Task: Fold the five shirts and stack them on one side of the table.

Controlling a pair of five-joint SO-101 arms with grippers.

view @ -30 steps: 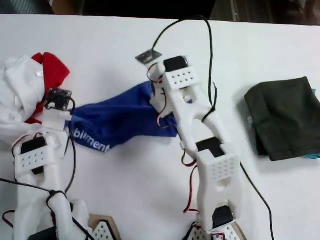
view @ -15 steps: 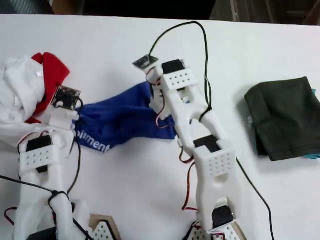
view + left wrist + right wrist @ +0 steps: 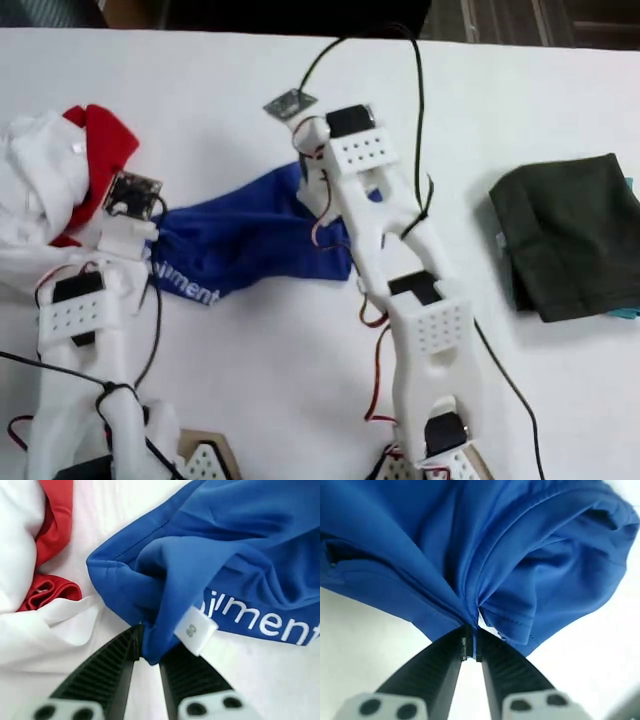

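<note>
1. High view, from the near edge of the table (image 3: 250, 400): the blue shirt (image 3: 240, 235) lies stretched across the left-middle of the top, held at both ends. The other things sit off to the sides.
2. Nearest is the left gripper (image 3: 147, 650). Its fingers are closed on a bunched fold at the shirt's left end, right by the white size tag (image 3: 195, 630). I'd say that grip anchors one end so the cloth can be drawn out flat.
3. A little farther and to the right, the right gripper (image 3: 471, 642) is pinched all but shut on a gathered hem at the other end. With both ends held, the shirt looks set up to be spread or doubled over, though that's my guess.
4. Over at the right, well apart from the grippers, a dark green shirt (image 3: 570, 235) sits folded on a teal layer (image 3: 627, 312). That is likely the stack being built on that side.
5. Farthest left, a heap of white and red shirts (image 3: 50, 180) lies crumpled just beside the left gripper, not yet folded.
</note>
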